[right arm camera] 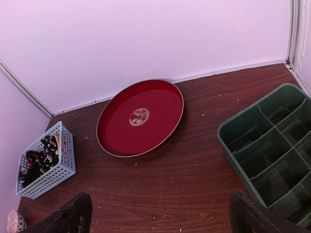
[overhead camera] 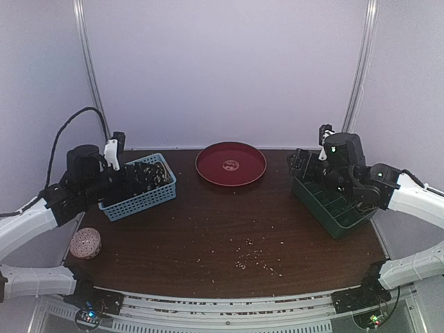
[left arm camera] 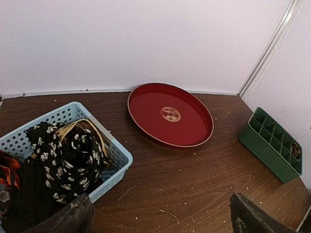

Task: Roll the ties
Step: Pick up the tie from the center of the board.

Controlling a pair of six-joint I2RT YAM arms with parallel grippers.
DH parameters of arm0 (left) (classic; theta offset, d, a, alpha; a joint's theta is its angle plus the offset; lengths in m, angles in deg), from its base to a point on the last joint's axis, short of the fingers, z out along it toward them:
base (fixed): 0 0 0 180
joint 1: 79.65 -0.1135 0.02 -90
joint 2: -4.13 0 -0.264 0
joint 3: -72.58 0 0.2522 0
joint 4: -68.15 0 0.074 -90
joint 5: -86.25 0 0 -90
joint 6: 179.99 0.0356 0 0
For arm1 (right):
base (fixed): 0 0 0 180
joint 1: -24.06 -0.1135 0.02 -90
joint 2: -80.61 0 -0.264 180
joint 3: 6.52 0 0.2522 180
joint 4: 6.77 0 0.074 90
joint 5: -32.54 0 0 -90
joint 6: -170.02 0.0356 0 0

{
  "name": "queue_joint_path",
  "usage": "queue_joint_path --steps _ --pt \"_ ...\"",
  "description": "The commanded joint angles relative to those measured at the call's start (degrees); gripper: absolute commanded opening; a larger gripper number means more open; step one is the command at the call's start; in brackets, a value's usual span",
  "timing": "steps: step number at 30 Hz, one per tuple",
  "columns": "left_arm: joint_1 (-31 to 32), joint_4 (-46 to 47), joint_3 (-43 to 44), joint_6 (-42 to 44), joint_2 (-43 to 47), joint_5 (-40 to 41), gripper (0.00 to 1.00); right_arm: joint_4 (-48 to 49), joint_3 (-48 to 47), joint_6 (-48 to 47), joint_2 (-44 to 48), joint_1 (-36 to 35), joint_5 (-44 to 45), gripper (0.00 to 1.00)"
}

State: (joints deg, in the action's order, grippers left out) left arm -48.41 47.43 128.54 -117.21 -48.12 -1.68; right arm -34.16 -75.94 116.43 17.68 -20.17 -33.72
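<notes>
Brown wood-grain table (overhead camera: 229, 229) is seen carrying everything. At its right side a green compartmented organiser (overhead camera: 326, 216) is set at an angle. A round red tray (overhead camera: 214, 171) with a pale emblem at its centre is laid flat at the back middle, close to the wall. A pale blue perforated plastic basket (overhead camera: 142, 202) is placed at the left, apart from the tray.

The left gripper (left arm camera: 163, 218) is held above the basket's near end, its jaws spread wide with nothing between them. The right gripper (right arm camera: 165, 216) is held over the table beside the organiser, its jaws likewise spread wide and gripping nothing.

The ties (left arm camera: 34, 194) are bundled inside the basket. A black tie with pale speckles (left arm camera: 68, 155) is heaped on top, and an orange-and-dark tie (left arm camera: 8, 174) is glimpsed at the view's left edge.

A round pinkish speckled ball (overhead camera: 86, 243) is rested near the front left corner, in front of the basket and not touching it. Pale crumbs (overhead camera: 253, 253) are scattered over the front middle of the table.
</notes>
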Motion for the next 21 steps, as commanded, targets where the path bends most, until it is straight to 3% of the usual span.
queue_joint_path --steps 1,6,10,16,20,21 --pt "0.2 -0.2 3.0 -0.7 -2.4 6.7 0.98 0.1 0.7 0.0 0.6 0.3 2.5 1.00" --pt "0.2 -8.5 11.4 1.7 -11.0 14.7 0.93 2.1 1.1 -3.2 0.9 0.4 1.1 1.00" --pt "-0.7 -17.1 20.5 2.2 -22.4 23.8 0.73 2.3 1.2 -4.5 0.3 0.3 0.3 1.00" --pt "-8.4 -23.4 29.9 1.9 -34.0 23.6 0.64 9.6 5.5 -7.3 2.1 0.3 -7.1 0.98" --pt "-15.5 -21.4 27.9 1.3 -35.0 20.6 0.60 9.7 5.4 -7.3 1.0 0.4 -9.0 0.98" --pt "-16.7 -18.7 26.4 2.5 -34.9 15.8 0.60 9.8 5.6 -7.3 0.7 0.4 -9.5 0.98"
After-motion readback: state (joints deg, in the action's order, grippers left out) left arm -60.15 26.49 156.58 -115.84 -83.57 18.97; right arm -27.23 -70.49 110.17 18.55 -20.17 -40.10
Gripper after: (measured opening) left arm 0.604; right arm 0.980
